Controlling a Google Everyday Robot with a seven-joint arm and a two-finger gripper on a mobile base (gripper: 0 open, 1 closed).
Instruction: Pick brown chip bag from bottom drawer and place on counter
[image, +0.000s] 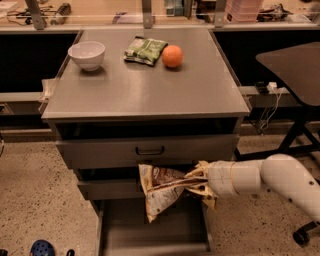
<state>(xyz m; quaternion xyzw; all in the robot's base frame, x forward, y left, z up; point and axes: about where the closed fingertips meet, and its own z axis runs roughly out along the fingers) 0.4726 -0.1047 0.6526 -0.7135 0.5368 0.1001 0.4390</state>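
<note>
Crinkly foil brown chip bag (161, 192), pinched by the smooth plastic gripper (196, 179) over the matte metal bottom drawer (150, 232); the counter (145, 92) is matte metal too.
</note>
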